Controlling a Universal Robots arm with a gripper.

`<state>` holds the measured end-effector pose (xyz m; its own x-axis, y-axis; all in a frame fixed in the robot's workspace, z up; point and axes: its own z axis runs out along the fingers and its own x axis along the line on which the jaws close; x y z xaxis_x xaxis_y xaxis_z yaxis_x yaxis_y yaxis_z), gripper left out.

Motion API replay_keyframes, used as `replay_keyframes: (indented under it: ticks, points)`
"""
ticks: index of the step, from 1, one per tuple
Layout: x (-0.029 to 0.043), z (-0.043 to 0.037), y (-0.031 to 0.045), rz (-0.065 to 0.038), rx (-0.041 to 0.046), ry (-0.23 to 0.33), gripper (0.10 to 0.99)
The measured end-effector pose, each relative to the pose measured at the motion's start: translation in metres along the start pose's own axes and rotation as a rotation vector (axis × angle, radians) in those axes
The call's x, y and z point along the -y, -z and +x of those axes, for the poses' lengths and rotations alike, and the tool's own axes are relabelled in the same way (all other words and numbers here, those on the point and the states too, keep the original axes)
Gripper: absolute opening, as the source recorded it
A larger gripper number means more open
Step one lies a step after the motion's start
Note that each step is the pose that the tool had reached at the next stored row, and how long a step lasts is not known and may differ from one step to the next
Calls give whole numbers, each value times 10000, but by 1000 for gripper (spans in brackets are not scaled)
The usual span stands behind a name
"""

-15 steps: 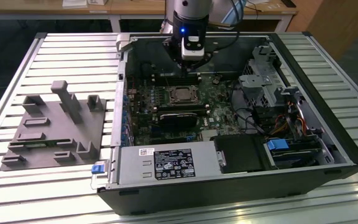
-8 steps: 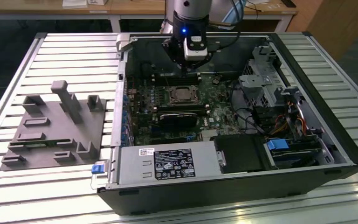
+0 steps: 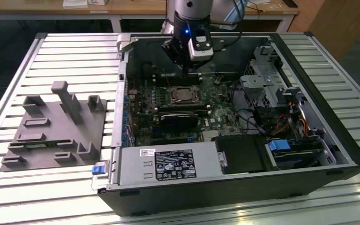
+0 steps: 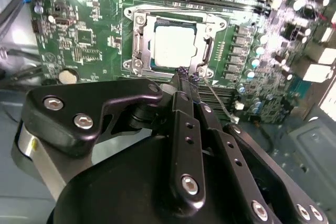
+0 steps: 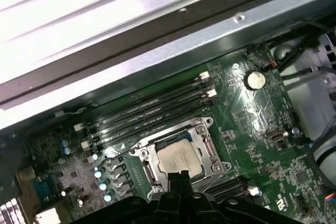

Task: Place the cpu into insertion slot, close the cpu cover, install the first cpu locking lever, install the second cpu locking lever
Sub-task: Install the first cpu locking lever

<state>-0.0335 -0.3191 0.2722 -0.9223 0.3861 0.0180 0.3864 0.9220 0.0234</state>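
Exterior view's left: grey moulded fixture (image 3: 55,124) lies on the slatted bench (image 3: 67,51). Centre: open computer case (image 3: 230,190) lies on its side, motherboard (image 3: 144,117) exposed. The cpu (image 3: 183,95) sits in the insertion slot (image 4: 127,65) mid-board, silvery top up. The cpu cover (image 4: 140,40) lies flat, framing the chip. The tool (image 3: 191,70) hangs just behind the socket, its black fingers (image 4: 184,129) pressed together at the socket's edge, with nothing seen between them. A thin wire lever (image 4: 216,100) slants just beside the tips. Exterior view's right: metal drive cage (image 3: 264,89).
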Motion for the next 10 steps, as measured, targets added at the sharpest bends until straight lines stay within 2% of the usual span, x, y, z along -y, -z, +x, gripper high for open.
replay_keyframes:
  ticks: [10]
  points:
    - [0,0,-6,33,-42,1810,106]
